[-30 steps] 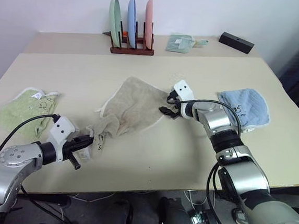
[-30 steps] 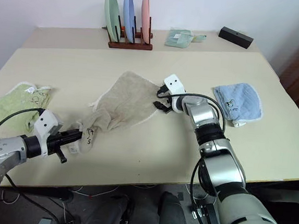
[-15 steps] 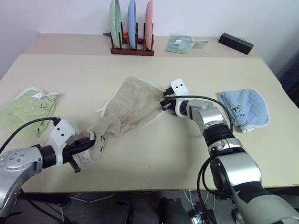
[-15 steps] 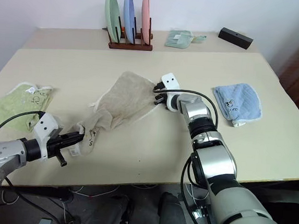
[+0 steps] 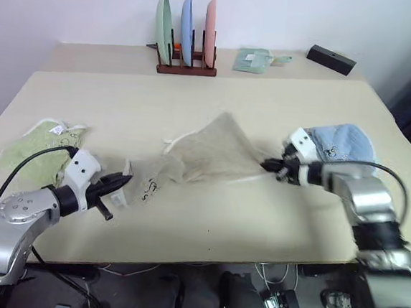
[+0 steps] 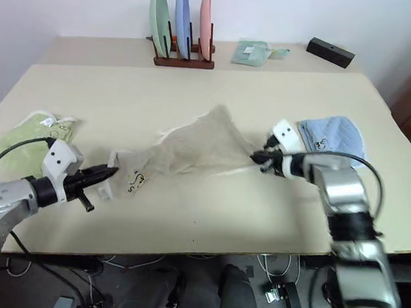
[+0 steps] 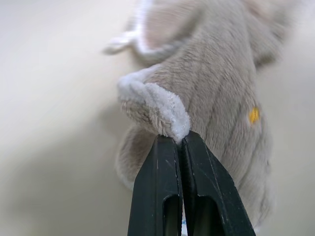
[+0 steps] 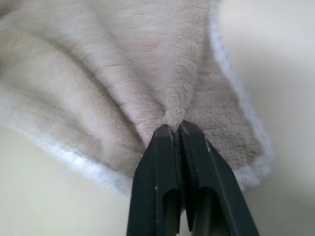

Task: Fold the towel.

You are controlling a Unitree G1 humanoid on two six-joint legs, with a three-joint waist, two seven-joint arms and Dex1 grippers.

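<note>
You had the towel [image 5: 209, 154] strung between both arms near the middle of the table [image 5: 217, 97], lifted and stretched left to right, with a loose peak rising at its far edge. Your left gripper [image 5: 121, 183] sat at the near left, its two black fingers [image 7: 162, 196] pressed together on a white-edged corner of the cloth. Your right gripper [image 5: 271, 165] sat to the right of centre, fingers [image 8: 165, 182] likewise pinched on a gathered fold just inside the white trim. A small dark motif showed on the towel's left end, close to the left gripper; a yellow speck was there too, though what it was stayed unclear from the wrist view.

Around you: a light green towel [image 5: 41, 143] lay flat at the left edge, partly behind the left arm's cable. A light blue towel [image 5: 343, 143] lay just beyond the right gripper, to its right. At the far side stood a plate rack [image 5: 186, 67] with three upright plates, a pale green plastic bag [image 5: 253, 59] to its right, and a black box [image 5: 331, 59] at the far right corner
</note>
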